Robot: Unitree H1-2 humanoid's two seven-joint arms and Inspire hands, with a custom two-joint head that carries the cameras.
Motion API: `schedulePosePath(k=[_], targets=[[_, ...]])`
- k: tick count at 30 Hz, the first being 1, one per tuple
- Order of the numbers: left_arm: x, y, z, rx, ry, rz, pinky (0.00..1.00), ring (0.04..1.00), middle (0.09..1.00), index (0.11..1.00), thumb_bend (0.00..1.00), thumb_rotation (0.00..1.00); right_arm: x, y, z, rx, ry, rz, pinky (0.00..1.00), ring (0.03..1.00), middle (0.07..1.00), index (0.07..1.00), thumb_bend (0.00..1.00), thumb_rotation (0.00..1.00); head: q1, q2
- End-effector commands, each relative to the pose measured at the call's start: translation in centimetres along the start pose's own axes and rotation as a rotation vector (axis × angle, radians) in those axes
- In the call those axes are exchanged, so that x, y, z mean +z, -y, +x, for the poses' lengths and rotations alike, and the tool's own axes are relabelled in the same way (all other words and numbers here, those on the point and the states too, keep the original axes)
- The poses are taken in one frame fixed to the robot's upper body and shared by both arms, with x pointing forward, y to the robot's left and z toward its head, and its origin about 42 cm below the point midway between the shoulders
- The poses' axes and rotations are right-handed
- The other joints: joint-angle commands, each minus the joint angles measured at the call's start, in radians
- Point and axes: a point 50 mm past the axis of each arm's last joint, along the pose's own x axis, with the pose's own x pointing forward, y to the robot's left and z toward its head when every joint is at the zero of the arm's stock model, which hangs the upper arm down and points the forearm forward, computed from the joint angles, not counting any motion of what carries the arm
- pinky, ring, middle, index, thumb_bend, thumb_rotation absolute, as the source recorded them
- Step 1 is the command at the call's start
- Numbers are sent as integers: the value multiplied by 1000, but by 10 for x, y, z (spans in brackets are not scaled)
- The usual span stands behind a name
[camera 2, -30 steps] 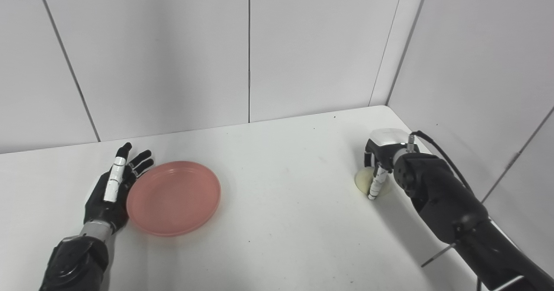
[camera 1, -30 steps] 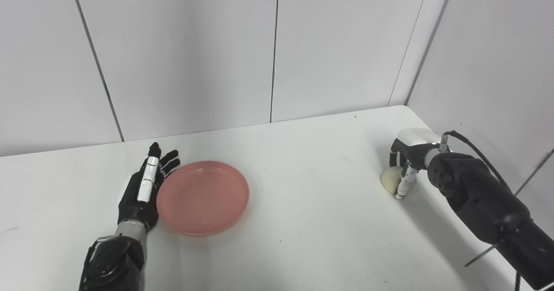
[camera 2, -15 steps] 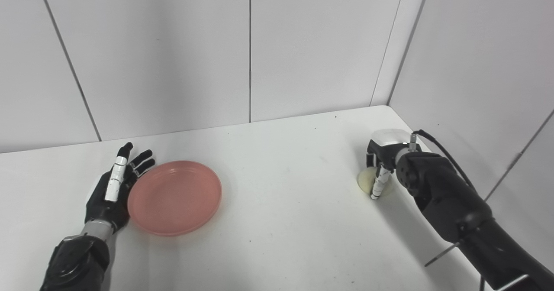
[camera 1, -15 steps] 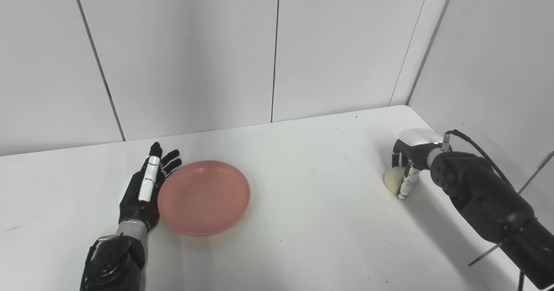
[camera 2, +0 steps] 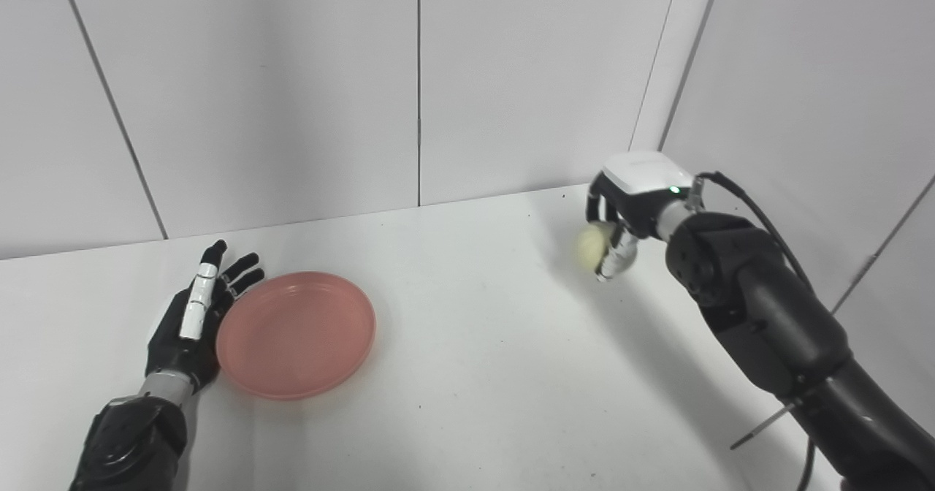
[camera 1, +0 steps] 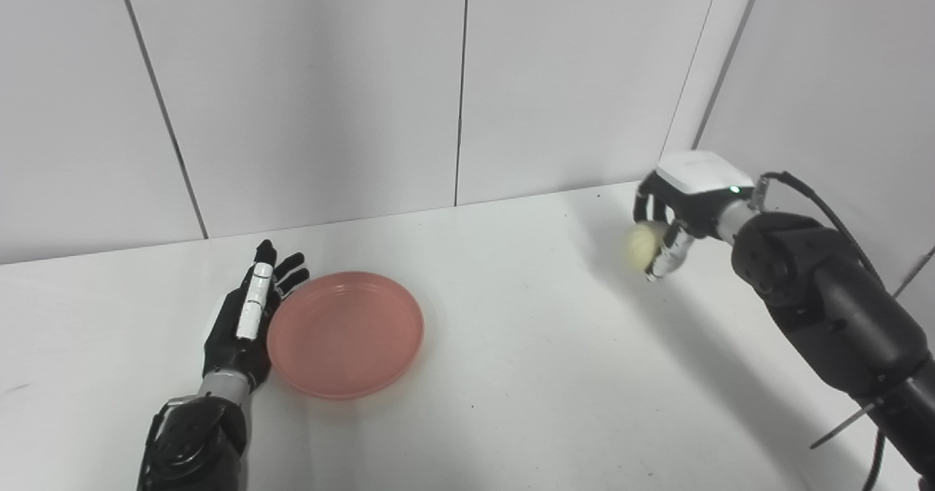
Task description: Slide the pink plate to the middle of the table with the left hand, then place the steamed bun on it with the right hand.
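White table (camera 1: 511, 374): matte top, spanning the full width of both views, with a few small dark specks and faint scuffs; soft shadows on its right part. Back wall (camera 1: 314, 89): pale grey panels divided by thin dark vertical seams, meeting the table's far edge. Right wall (camera 1: 825, 74): same pale panelling, joining the back wall at a corner with a lighter vertical strip (camera 1: 705, 74). Lighting: even, diffuse.
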Motion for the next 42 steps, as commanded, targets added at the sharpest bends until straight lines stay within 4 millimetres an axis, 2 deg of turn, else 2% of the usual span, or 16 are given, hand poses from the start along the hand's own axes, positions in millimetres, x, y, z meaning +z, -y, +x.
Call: schedulePosePath(k=[1,2,4,7,12,13,15,18,25,33,42], targets=[[2,4,4,-7,0,5,839,850,866,1000,707,830,13,39,-7,-117,37,-16,140,213,468,482,533,5,11,-2],[2,6,4,-6,-1,2,840,850,868,1000,706,826,23,44,-9,-133,61,-13,140,221,469,482,533,5,18,-3],[1,8,4,-6,-1,0,843,850,874,1000,705,817,42,51,-13,-168,108,2,157,248,409,507,526,4,39,-3],[-1,12,5,-9,-3,4,844,847,878,1000,723,808,64,55,-14,-192,154,22,168,256,457,488,532,2,72,-1],[-6,21,7,-11,-8,3,855,849,878,1000,726,807,87,54,-1,-171,201,31,202,287,473,485,533,1,160,2],[-7,22,8,-11,-7,3,854,850,876,1000,726,803,91,53,2,-166,207,31,224,308,474,486,533,1,160,2],[-10,27,10,-10,-4,-3,859,851,872,1000,726,791,98,51,11,-158,231,36,243,325,476,487,533,1,210,-1],[-14,34,13,-7,-4,-6,861,842,858,1000,753,771,106,45,20,-152,279,54,217,291,473,486,533,2,249,-5],[-24,46,15,-5,2,1,824,833,839,1000,799,763,145,32,32,-112,373,93,144,220,470,483,533,4,333,-16],[-28,55,17,-15,-9,0,818,823,838,1000,803,776,180,24,45,-65,446,90,161,244,471,483,533,3,365,-16],[-28,66,20,-8,-9,16,798,799,831,1000,830,778,216,12,41,-4,486,60,158,243,471,485,533,1,400,-12]])
